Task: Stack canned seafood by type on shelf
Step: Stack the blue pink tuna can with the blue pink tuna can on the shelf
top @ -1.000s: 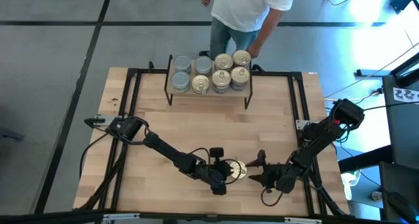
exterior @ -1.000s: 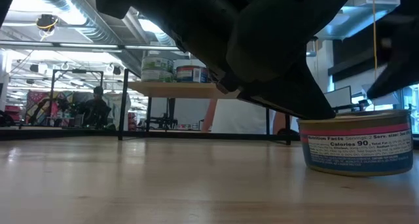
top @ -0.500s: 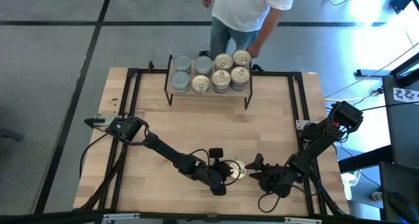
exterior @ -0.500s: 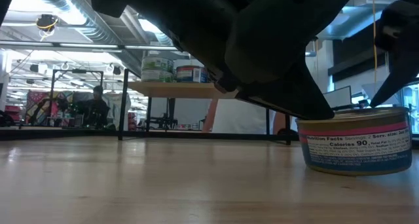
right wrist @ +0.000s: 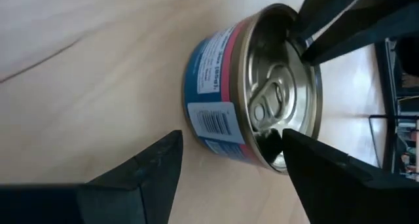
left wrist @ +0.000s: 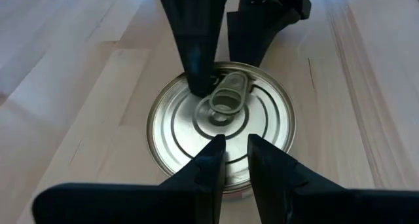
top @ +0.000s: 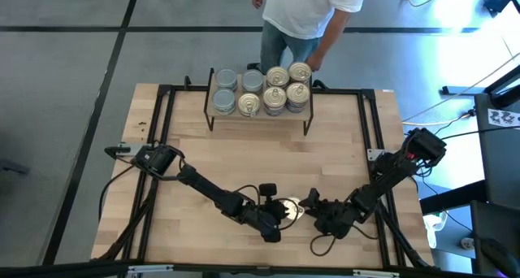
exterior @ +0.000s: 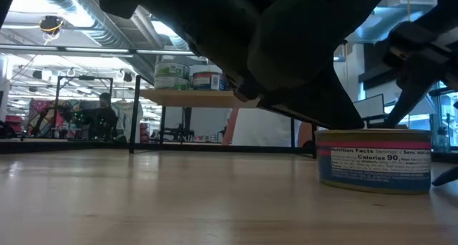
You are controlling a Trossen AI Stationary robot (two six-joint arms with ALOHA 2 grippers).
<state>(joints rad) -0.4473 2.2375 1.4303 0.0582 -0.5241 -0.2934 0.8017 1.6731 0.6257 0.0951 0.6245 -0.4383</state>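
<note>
- Resting on the worktop (top: 244,156), a pull-ring can (left wrist: 221,129) sits between both grippers.
- Left gripper (left wrist: 230,149) jaws nearly together above its lid.
- Right gripper (right wrist: 226,160) jaws apart, at its right edge.

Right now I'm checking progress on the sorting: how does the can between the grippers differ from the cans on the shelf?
The lone can sits on the table near the front edge; the shelf cans rest on the shelf at the back. It stands alone; they are grouped. The left gripper and right gripper flank it; they stand untouched. Both are short round tins.
</note>
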